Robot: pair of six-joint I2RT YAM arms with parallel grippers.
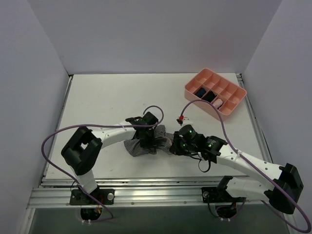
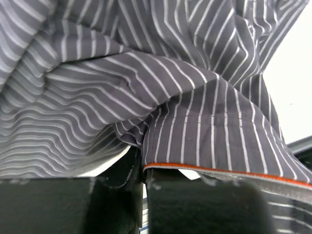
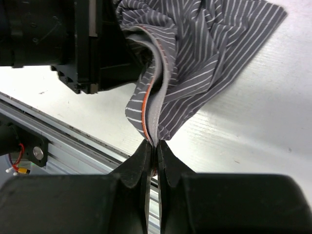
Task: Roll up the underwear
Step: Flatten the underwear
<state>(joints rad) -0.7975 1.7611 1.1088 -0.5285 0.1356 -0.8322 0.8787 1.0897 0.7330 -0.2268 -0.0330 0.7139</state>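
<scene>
The underwear [image 1: 140, 147], grey cloth with fine white stripes, lies bunched on the white table between my two grippers. My left gripper [image 1: 146, 136] presses down into its middle. In the left wrist view the striped cloth [image 2: 146, 87] fills the frame, and a fold with an orange-trimmed hem [image 2: 219, 171] runs into the narrow gap between the nearly closed jaws of the left gripper [image 2: 142, 168]. My right gripper [image 1: 171, 144] is at the garment's right end. In the right wrist view the right gripper [image 3: 155, 146] is shut on the grey waistband edge [image 3: 155, 105], holding it upright off the table.
A pink divided tray [image 1: 207, 108] stands at the back right, with dark rolled bundles [image 1: 200, 91] and a pink one [image 1: 219, 103] in its compartments. A red connector [image 1: 181, 118] on the purple cable hangs near the right arm. The metal rail [image 3: 58, 141] runs along the near table edge.
</scene>
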